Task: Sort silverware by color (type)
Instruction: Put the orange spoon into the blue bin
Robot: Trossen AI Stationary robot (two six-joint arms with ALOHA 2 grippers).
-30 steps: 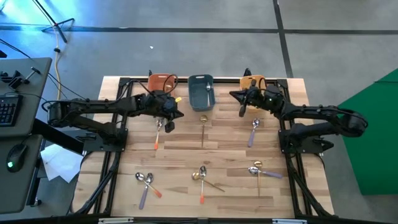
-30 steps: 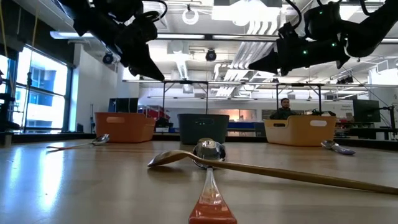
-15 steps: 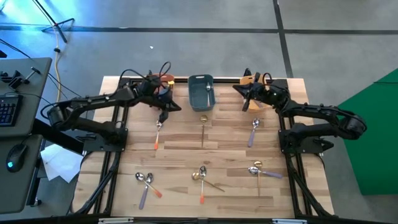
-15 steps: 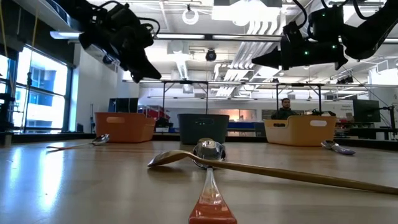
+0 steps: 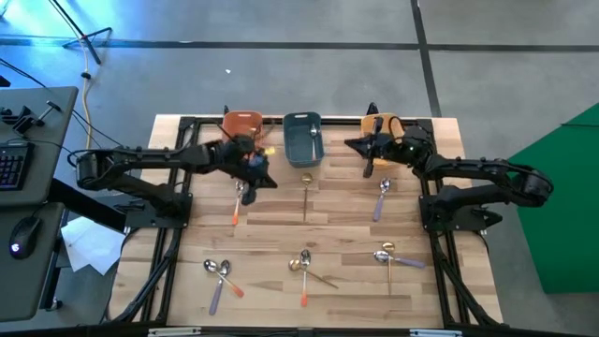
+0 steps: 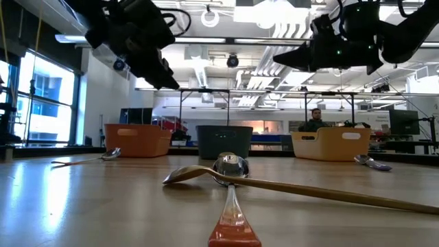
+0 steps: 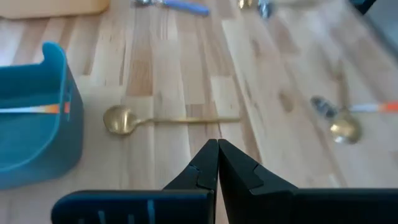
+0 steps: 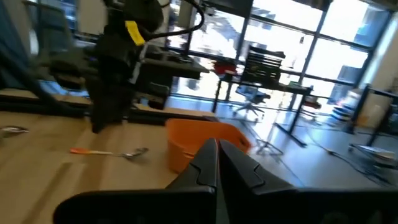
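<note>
Spoons lie scattered on the wooden table. An orange-handled spoon (image 5: 237, 201), a gold spoon (image 5: 306, 192) (image 7: 161, 119) and a purple-handled spoon (image 5: 382, 198) lie flat in the far row. Three small clusters (image 5: 220, 276), (image 5: 304, 270), (image 5: 390, 256) lie nearer. Another orange-handled spoon (image 7: 31, 109) lies inside the blue tray (image 5: 304, 139). My left gripper (image 5: 264, 180) (image 7: 217, 149) is shut, holds nothing and hovers above the table between the orange-handled spoon and the blue tray. My right gripper (image 5: 351, 144) (image 8: 217, 149) is shut and holds nothing. It is raised beside the yellow tray (image 5: 382, 124), pointing toward the table's left.
The orange tray (image 5: 241, 122), blue tray and yellow tray stand in a row along the far edge. Black frame rails (image 5: 178, 215) run down both sides of the table. A person (image 6: 314, 118) sits in the room behind. Bare wood lies between the spoon rows.
My left gripper swung toward the far edge, up beside the orange tray, then came back toward the near side and down to where it was a second ago, above the orange-handled spoon's bowl end. It stayed shut throughout. No spoon has moved.
</note>
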